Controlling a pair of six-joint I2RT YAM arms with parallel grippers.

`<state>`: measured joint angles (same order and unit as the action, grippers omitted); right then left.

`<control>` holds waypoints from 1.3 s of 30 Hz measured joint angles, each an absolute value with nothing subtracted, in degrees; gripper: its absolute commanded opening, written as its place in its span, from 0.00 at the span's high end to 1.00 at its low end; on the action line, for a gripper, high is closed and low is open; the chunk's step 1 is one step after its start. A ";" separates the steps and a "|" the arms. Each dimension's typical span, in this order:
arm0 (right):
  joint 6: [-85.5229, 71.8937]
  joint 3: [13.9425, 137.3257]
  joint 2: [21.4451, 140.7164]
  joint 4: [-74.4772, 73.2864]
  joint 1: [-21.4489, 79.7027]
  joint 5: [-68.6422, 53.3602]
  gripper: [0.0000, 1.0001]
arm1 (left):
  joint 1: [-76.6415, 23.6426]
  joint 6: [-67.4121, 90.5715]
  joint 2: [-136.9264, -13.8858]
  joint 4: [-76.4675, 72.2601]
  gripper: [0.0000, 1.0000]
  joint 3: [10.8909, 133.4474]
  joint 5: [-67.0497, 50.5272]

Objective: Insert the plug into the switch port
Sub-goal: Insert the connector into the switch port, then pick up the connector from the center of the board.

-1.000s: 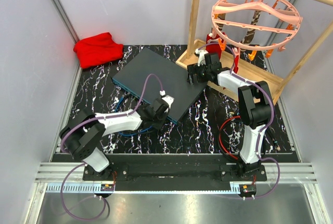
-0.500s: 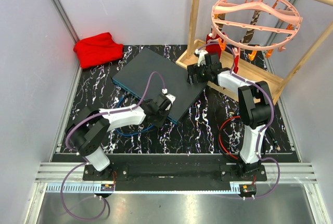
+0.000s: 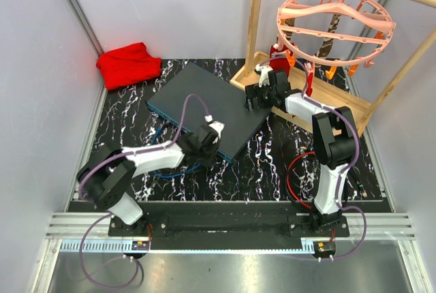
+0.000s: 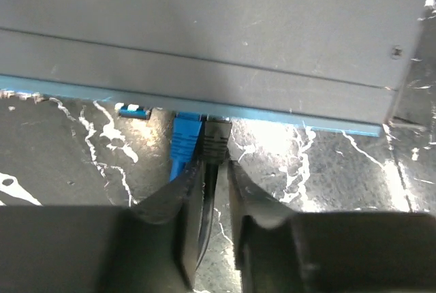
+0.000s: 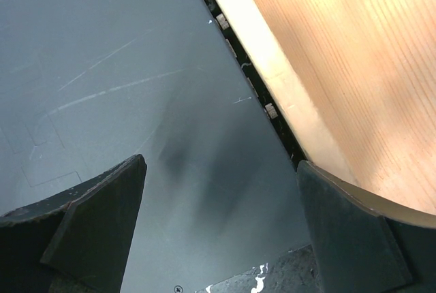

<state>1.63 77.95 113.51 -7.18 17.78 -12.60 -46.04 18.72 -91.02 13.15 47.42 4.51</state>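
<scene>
Switch (image 3: 197, 95) on black marbled tabletop (image 3: 126, 112), grey walls (image 3: 34, 88)

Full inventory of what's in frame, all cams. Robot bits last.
switch: 1, dark grey with teal front edge, middle of the mat
black plug: 1, black, at the switch's front edge
blue plug: 1, blue, same edge, beside the black one
blue cable: 1, blue, on the mat near the left arm
red cable: 1, red, on the mat by the right arm
red cloth: 1, red, far left corner
wooden rack: 1, light wood, far right
round hanger: 1, pink, hanging on the rack
mat: 1, black with white marbling
left gripper: 1, black, fingers either side of the black plug's cable, grip unclear
right gripper: 1, black, open over the switch top
</scene>
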 measured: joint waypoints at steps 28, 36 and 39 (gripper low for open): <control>-16.93 53.43 82.70 -26.72 22.04 -17.43 0.00 | -40.99 15.27 -48.82 14.92 0.07 39.62 6.07; -29.95 45.82 71.11 -35.20 17.39 -6.15 0.04 | -40.95 13.15 -45.74 18.22 0.05 39.51 4.29; -33.12 44.21 69.47 -37.76 12.49 -1.43 0.07 | -40.91 11.00 -43.05 18.92 0.05 39.51 4.84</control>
<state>-33.12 44.21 69.47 -37.76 12.49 -1.43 -40.91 11.00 -43.05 18.92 39.51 4.84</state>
